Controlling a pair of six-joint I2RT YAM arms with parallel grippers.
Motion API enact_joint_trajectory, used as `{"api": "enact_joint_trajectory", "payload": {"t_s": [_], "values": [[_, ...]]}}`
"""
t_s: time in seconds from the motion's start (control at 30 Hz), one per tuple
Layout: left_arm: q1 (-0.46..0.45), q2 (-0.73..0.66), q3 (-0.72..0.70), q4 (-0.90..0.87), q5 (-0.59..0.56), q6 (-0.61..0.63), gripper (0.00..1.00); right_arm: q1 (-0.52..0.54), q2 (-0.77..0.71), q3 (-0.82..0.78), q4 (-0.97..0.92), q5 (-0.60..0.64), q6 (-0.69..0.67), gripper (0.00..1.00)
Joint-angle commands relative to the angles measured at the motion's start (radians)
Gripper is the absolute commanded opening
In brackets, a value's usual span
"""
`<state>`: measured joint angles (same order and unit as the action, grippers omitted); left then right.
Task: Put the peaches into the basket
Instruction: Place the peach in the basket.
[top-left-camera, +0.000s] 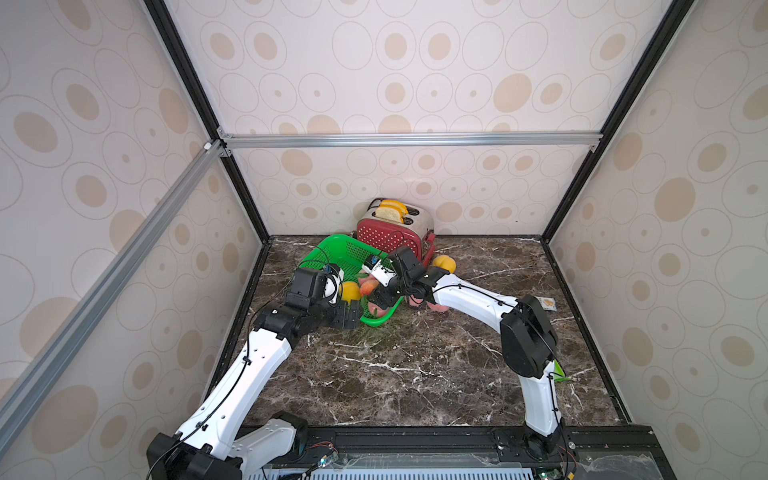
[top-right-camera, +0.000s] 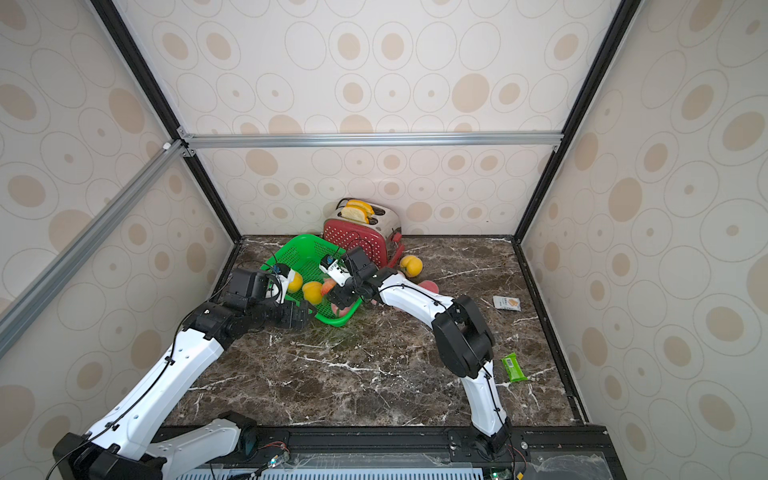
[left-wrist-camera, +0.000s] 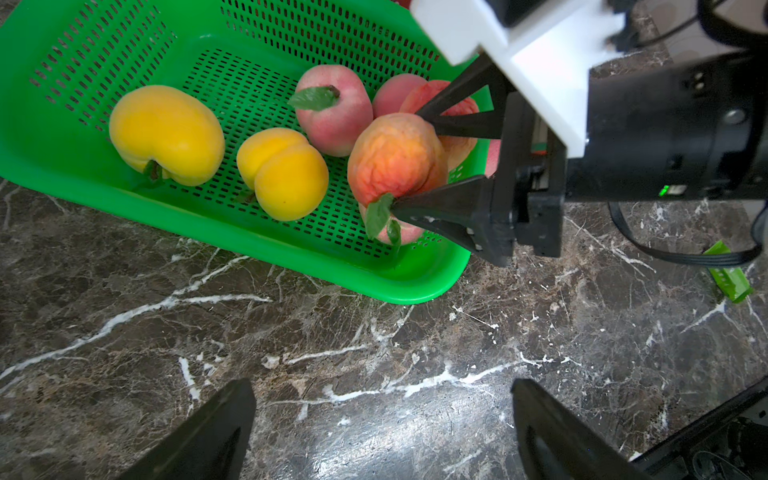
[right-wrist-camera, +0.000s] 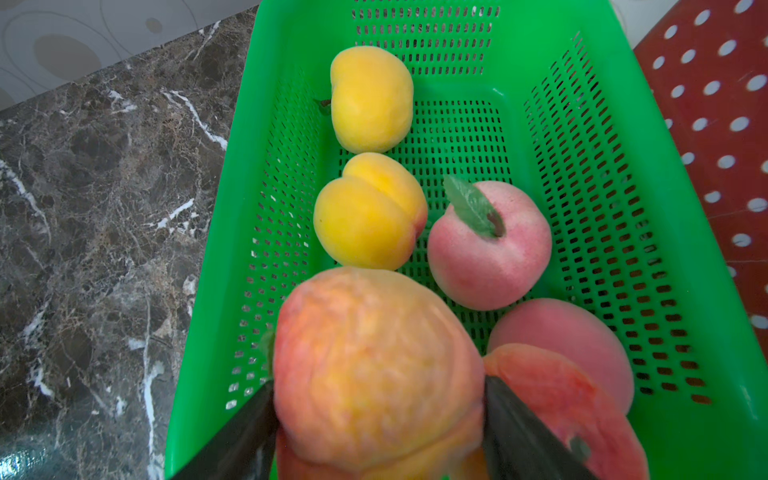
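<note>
The right gripper (right-wrist-camera: 378, 384) has its fingers pressed to both sides of an orange-red peach (left-wrist-camera: 395, 158) and holds it above the near right end of the green basket (left-wrist-camera: 232, 232). That end is crowded. A pink peach with a leaf (left-wrist-camera: 332, 112), another pink one behind it and at least two more under the held fruit lie close together there. Two yellow peaches (left-wrist-camera: 166, 133) rest along the basket's left wall.

The step in hand looks like the release. Letting go from here risks the peach landing on the pile and rolling over the low rim at the near right corner. It would be better to carry it towards the far end, where a top view shows bare mesh (top-left-camera: 340, 251), and lower it until it nearly touches the bottom. The fingers should then part evenly so that neither one flicks the fruit sideways. A leaf lies against one finger and could catch as the gripper lifts away, so a straight upward retreat seems safest.

The left gripper (top-left-camera: 347, 316) hangs just outside the basket's near left side, its fingers (left-wrist-camera: 208, 432) wide apart over bare marble surface, holding nothing.

More peaches wait on the surface right of the basket: a yellow-orange one (top-right-camera: 410, 266) by the red toaster (top-right-camera: 353, 239) and pink ones (top-right-camera: 430, 286) partly hidden by the right arm.
</note>
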<state>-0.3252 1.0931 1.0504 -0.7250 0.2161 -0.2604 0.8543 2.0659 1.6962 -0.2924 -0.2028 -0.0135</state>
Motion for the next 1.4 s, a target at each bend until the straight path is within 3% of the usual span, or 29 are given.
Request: {"api": "enact_joint_trajectory", "payload": {"t_s": [0.0, 0.43, 0.8, 1.0, 1.37], "values": [[0.011, 0.003, 0.031, -0.006, 0.006, 0.018, 0.99, 0.007, 0.028, 0.036, -0.003, 0.017, -0.005, 0.77], [0.014, -0.013, -0.001, 0.012, 0.004, 0.010, 0.99, 0.007, 0.057, 0.043, -0.013, 0.014, -0.010, 0.78], [0.016, -0.013, -0.016, 0.027, 0.014, 0.002, 0.99, 0.007, 0.017, 0.028, -0.021, 0.023, -0.019, 0.86], [0.016, -0.014, -0.016, 0.026, 0.022, -0.001, 0.99, 0.008, -0.074, -0.031, -0.012, 0.030, -0.016, 0.86], [-0.003, -0.009, -0.006, 0.035, 0.049, -0.007, 0.99, -0.014, -0.366, -0.289, 0.019, 0.101, 0.027, 0.89]]}}
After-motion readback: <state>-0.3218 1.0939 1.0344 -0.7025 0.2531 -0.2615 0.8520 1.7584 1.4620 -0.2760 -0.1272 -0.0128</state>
